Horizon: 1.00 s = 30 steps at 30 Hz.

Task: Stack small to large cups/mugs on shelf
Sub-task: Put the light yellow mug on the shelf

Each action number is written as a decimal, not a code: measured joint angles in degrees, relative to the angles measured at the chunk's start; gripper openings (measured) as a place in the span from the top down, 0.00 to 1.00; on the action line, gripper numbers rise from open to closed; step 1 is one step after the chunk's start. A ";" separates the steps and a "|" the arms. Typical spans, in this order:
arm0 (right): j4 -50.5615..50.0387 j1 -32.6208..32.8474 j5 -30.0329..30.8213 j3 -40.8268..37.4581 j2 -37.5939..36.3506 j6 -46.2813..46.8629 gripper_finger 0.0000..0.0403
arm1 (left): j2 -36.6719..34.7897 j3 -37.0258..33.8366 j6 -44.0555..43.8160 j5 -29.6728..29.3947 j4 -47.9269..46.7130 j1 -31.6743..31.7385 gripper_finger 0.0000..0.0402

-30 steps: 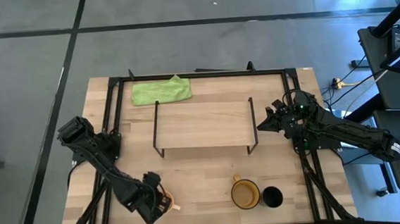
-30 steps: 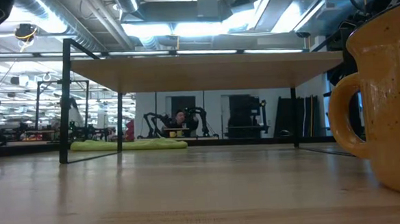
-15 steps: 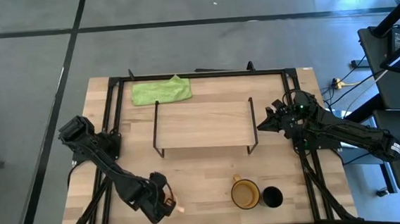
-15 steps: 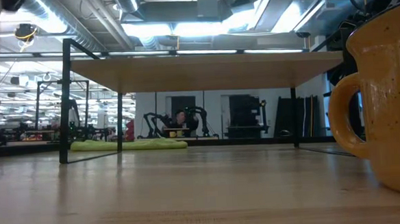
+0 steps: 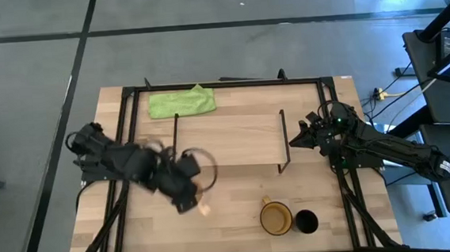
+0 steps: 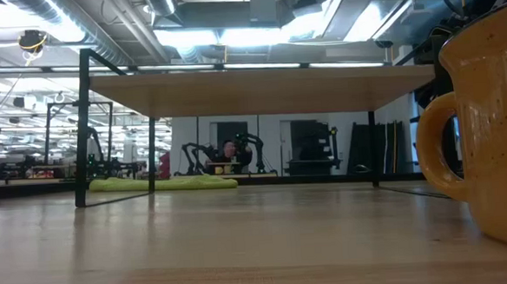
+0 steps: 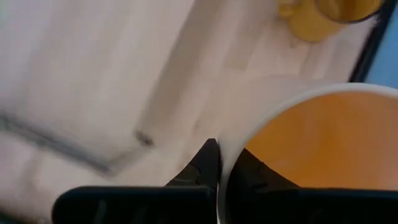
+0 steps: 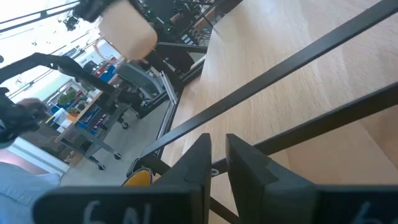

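Note:
The small light-orange mug [image 7: 323,143] hangs in the air over the table's left half, near the shelf's near left corner, with my left gripper [image 5: 194,201] shut on it; the right wrist view shows it raised too [image 8: 127,31]. The olive-yellow mug [image 5: 276,218] and the black cup [image 5: 306,221] stand side by side on their bases near the table's front edge, right of centre. The shelf [image 5: 227,140] stands on its wire legs mid-table with nothing on its board. My right gripper [image 8: 217,165] waits beyond the shelf's right end, its fingers almost together with nothing between them. My left gripper has the small mug by its wall at the rim [image 7: 229,146], one finger inside the hollow [image 7: 258,177] and one outside [image 7: 208,165]. The fingers come from above, pointing down into the mouth. The mug hangs mouth up, clear of the table.
A green cloth [image 5: 180,102] lies behind the shelf at the far left. A black frame [image 5: 222,84] runs round the tabletop. In the low view the olive-yellow mug [image 6: 488,130] fills the right edge, with open room under the shelf board [image 6: 250,81].
My left gripper has risen from the table's near left corner and swung fast toward the far edge and the right, up to the shelf's near left corner. The small mug has come with it, lifted clear of the table.

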 joint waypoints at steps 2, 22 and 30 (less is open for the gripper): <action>0.00 0.00 0.00 0.01 -0.01 -0.02 0.87 | -0.16 1.38 11.16 0.42 -0.23 3.31 0.99; -0.22 0.01 0.00 -0.01 0.01 -0.01 0.87 | -0.34 1.50 64.91 15.84 -0.14 40.37 0.99; -0.24 0.00 0.00 0.01 0.01 -0.02 0.87 | -0.27 -9.64 67.84 17.92 -0.30 41.30 0.99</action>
